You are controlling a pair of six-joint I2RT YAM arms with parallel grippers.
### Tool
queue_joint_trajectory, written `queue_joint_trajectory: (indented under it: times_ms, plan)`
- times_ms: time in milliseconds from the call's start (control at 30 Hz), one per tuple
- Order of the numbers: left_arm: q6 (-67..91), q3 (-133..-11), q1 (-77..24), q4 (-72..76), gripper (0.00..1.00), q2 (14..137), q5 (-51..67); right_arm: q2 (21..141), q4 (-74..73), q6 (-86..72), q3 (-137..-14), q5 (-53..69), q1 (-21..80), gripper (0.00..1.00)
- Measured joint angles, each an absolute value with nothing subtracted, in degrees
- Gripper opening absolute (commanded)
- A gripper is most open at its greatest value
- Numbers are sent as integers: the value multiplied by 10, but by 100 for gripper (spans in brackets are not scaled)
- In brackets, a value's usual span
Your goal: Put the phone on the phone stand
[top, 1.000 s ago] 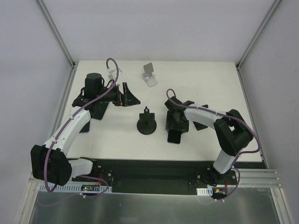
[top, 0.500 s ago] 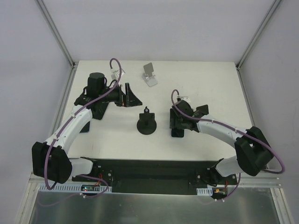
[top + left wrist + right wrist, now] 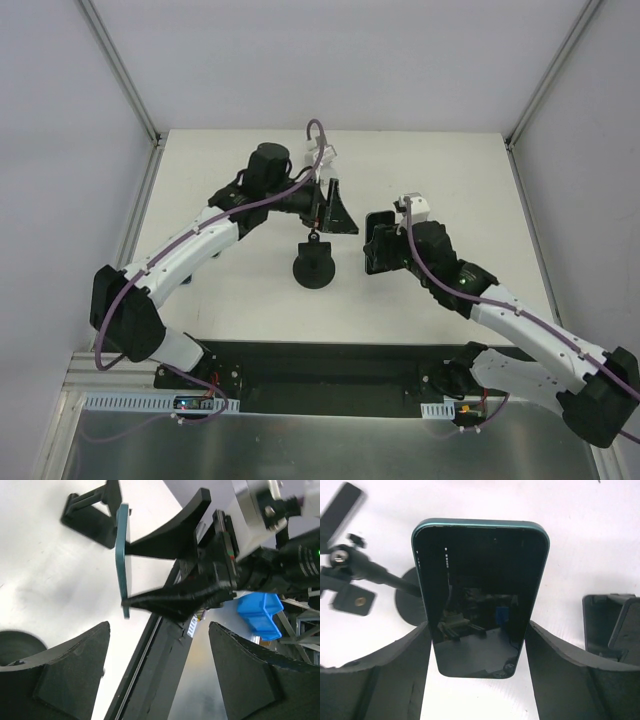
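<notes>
The right gripper (image 3: 476, 630) clamps both long edges of the dark-screened phone (image 3: 480, 590). A black stand (image 3: 406, 605) with a round base sits behind it, left.

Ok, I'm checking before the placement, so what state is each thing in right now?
phone: screen dark, gripped by its side edges, not on the stand.
right gripper: shut on the phone.
left gripper: open, empty.
phone stand: upright on its round base on the table, nothing in it.
</notes>
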State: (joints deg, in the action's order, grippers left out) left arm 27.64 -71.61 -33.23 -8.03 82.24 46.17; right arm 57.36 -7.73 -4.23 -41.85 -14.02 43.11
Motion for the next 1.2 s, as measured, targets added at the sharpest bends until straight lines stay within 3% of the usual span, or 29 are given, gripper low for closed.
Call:
queue_joint_trajectory:
  times_ms: [167,333,400,433,533,567,667,767,900,1033,1200]
  plan:
    - [293,-795,-380,-77,63,890,441,513,-76,-22,-419,-116,448,1]
    - [312,-846,-409,-77,36,958,424,478,-80,-14,-424,-100,465,1]
    - [318,-856,-415,-78,22,974,419,466,-83,-12,-425,-100,470,1]
    - [322,-859,-417,-78,2,980,417,461,-88,-12,-425,-100,472,1]
    - [319,-861,-421,-91,0,983,408,453,-102,-9,-427,-108,475,39]
    - [318,-861,-421,-99,0,983,407,452,-108,-8,-430,-108,476,61]
    - [286,-862,-420,-130,0,978,385,454,-130,-9,-449,-107,481,80]
    - [236,-863,-415,-183,0,957,369,457,-163,-12,-471,-104,483,91]
    - [168,-844,-380,-240,0,864,382,462,-196,-14,-472,-69,483,91]
    - [124,-810,-317,-261,0,717,371,506,-197,-43,-477,-18,489,76]
    - [89,-770,-306,-263,0,546,221,613,-197,-77,-523,-33,544,62]
